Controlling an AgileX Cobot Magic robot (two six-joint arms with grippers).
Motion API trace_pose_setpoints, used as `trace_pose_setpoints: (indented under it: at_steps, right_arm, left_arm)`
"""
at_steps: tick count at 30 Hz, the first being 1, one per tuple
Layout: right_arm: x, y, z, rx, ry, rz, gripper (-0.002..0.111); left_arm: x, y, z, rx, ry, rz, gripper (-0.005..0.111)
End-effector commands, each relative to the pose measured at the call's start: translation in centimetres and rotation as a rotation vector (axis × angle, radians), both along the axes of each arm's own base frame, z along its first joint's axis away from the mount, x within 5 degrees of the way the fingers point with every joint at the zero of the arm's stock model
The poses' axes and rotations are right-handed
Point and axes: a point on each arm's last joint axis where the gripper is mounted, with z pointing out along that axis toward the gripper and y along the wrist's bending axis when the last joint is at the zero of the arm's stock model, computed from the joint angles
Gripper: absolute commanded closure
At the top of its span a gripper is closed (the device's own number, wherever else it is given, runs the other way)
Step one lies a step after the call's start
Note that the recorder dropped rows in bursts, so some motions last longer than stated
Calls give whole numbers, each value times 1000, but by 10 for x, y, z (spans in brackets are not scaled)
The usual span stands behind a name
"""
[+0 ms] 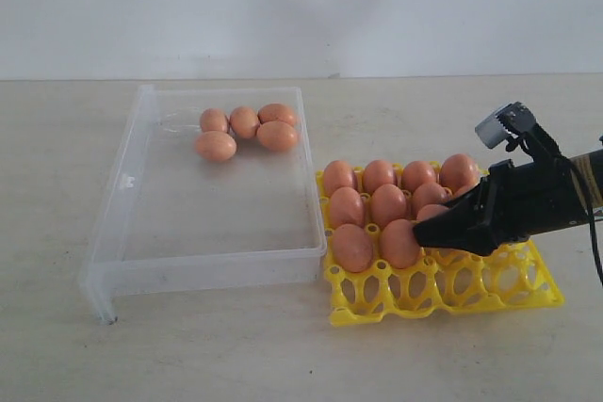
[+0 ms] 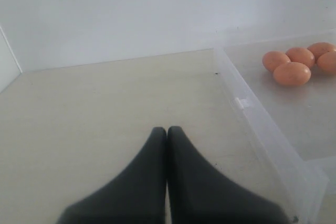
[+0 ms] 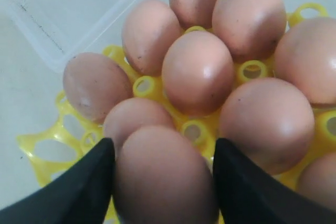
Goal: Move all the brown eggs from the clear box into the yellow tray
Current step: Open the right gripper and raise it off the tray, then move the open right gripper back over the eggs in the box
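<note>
Brown eggs (image 1: 387,204): most sit in the cups of the yellow tray (image 1: 471,284), packed shell to shell in its back rows. Five more lie in a loose cluster outside the tray.
Egg between the fingers: it is over the tray, in the third row from the back, beside two eggs already seated in that row. Whether it rests fully in its cup cannot be told.
Right gripper (image 3: 164,145): it is low over the tray, and its two black fingers (image 3: 79,192) are opening on opposite sides of the egg between them.
Egg relative to claw: the egg fills the gap between the fingers. The nearest seated eggs are just past the fingertips, towards the clear box.
Right arm (image 1: 546,200): it reaches in across the tray's right side in the exterior view.
Tray front: bare yellow lattice shows along the tray's front edge, below the gripper.
Clear box (image 1: 217,223): it stands close against the tray's left side. The five loose eggs lie in the half of the box that extends back past the tray's rear edge.
Left gripper (image 2: 167,129): its fingers are pressed together with nothing between them. It is over the bare table (image 1: 188,355), outside the box wall that faces away from the tray.
</note>
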Motion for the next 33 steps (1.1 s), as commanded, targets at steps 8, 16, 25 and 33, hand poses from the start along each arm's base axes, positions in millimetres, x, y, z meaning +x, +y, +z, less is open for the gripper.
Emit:
trace_pose_setpoints:
  at_steps: [8, 16, 25, 33]
  right_arm:
    - [1, 0, 2, 4, -6, -21, 51]
    - [11, -1, 50, 24, -175, -68, 52]
    - [-7, 35, 112, 165, -273, -57, 109]
    - [-65, 118, 159, -38, -526, -44, 109]
  left_arm:
    - [0, 0, 0, -15, -12, 5, 111]
    - [0, 0, 0, -15, -12, 5, 111]
    - [0, 0, 0, -15, -8, 4, 111]
    - [0, 0, 0, -15, -8, 4, 111]
